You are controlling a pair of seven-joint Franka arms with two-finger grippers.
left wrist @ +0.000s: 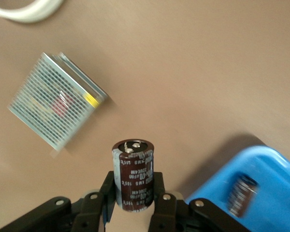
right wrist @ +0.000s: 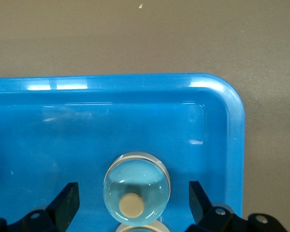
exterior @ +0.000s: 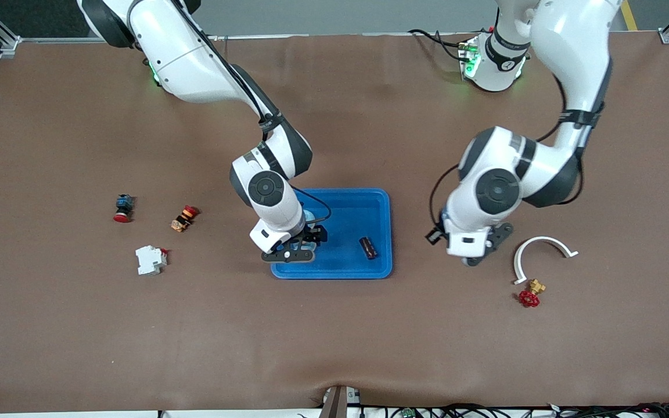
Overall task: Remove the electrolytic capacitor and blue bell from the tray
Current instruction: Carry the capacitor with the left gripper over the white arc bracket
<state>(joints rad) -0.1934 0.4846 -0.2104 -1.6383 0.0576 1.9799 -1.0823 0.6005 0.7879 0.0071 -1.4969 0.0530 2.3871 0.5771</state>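
Observation:
My left gripper (left wrist: 134, 189) is shut on a dark brown capacitor (left wrist: 133, 171), held upright above the bare table beside the blue tray (left wrist: 275, 169). In the front view this gripper (exterior: 474, 256) hangs toward the left arm's end of the tray (exterior: 382, 200), and the hand hides its capacitor. Another capacitor (exterior: 368, 247) lies in the tray. My right gripper (right wrist: 134, 200) is open, low in the tray near a corner. The shiny domed bell (right wrist: 137, 188) sits between its fingers (right wrist: 67, 199) with a gap on each side. In the front view the right gripper (exterior: 295, 251) covers the bell.
A metal mesh box (left wrist: 55, 106) lies on the table below the left hand. A white curved clamp (exterior: 540, 252) and a red-handled valve (exterior: 531, 295) lie toward the left arm's end. Two red push buttons (exterior: 123, 208) (exterior: 184, 217) and a white breaker (exterior: 150, 259) lie toward the right arm's end.

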